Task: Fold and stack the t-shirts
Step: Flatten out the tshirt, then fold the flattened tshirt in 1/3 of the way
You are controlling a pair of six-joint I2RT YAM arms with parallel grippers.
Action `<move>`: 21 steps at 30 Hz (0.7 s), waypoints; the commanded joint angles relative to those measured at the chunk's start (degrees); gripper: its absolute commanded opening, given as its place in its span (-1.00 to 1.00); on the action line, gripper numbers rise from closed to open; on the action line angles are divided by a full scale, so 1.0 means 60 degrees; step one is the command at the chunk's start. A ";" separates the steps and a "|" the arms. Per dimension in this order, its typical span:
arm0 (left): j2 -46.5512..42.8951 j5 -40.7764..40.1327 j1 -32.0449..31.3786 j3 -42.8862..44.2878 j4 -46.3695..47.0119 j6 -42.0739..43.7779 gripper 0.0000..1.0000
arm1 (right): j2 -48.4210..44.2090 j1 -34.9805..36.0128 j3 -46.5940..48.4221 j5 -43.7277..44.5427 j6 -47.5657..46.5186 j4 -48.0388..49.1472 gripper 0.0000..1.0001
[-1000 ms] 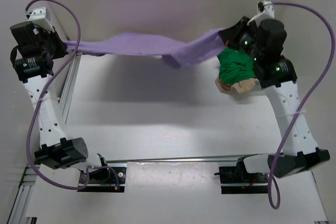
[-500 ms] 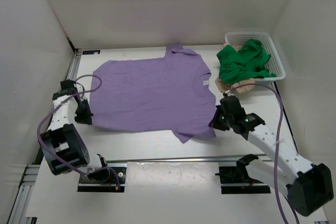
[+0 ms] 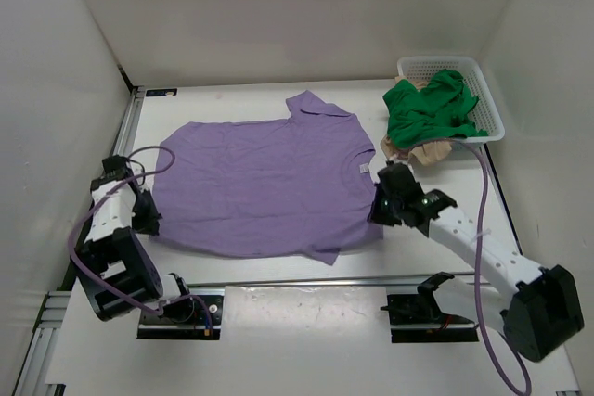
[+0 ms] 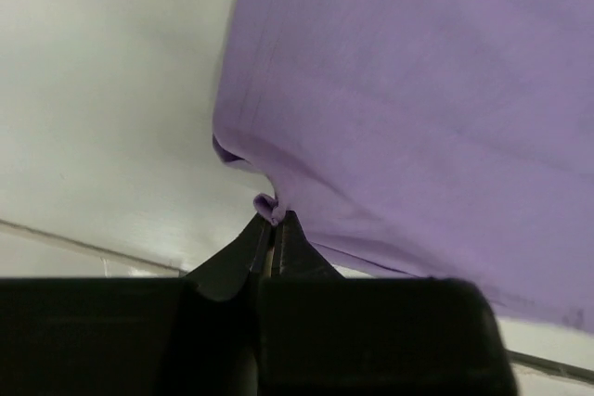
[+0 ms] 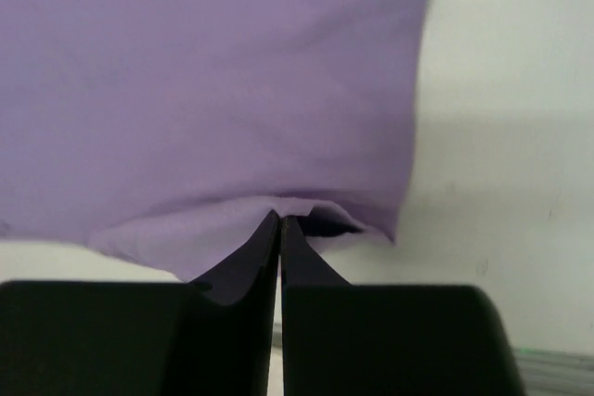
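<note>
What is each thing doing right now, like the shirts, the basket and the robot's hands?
purple shirt: spread out flat, not folded, pinched at two edges.
green shirt: crumpled, spilling out of the basket.
beige shirt: crumpled, under the green shirt.
basket: upright, holding shirts.
left gripper: shut on the purple shirt.
right gripper: shut on the purple shirt.

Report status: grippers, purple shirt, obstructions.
Left gripper shut on lavender shirt edge. Right gripper shut on opposite edge. Shirt spread on table. Green shirt, beige shirt heaped at basket, far right.
</note>
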 commanded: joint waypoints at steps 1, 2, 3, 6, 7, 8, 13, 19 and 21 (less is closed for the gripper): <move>0.0183 0.0643 0.0042 0.1114 0.0212 0.0038 -0.79 | 0.1198 -0.0687 0.1661 0.0336 -0.1150 0.0563 -0.99; 0.0635 0.0805 0.0042 0.1624 0.0211 0.0038 -0.79 | 0.1523 -0.0806 0.2303 0.0248 -0.1343 0.0563 -0.99; 0.0886 0.1097 0.0042 0.1876 0.0124 0.0038 -0.79 | 0.2164 -0.1039 0.2599 0.0247 -0.1678 0.0664 -0.99; 0.1882 0.1567 0.0042 0.2884 0.0035 0.0038 -0.79 | 0.3149 -0.1392 0.3786 -0.0045 -0.2076 0.0665 -0.99; 0.2131 0.1815 0.0042 0.3121 0.0035 0.0038 -0.79 | 0.3790 -0.1567 0.4064 -0.0133 -0.2294 0.0665 -0.99; 0.2627 0.1933 0.0042 0.3370 0.0035 0.0038 -0.79 | 0.4087 -0.1569 0.4314 -0.0221 -0.2384 0.0665 -0.99; 0.3963 0.2110 0.0042 0.4762 0.0035 0.0038 -0.79 | 0.5845 -0.2066 0.5721 -0.0485 -0.2604 0.0665 -0.99; 0.4872 0.2008 0.0042 0.5334 0.0035 0.0038 -0.79 | 0.6901 -0.2258 0.6760 -0.0691 -0.2780 0.0490 -0.99; 0.5003 0.2008 0.0042 0.5335 0.0035 0.0038 -0.79 | 0.7193 -0.2345 0.7141 -0.0691 -0.2780 0.0285 -0.99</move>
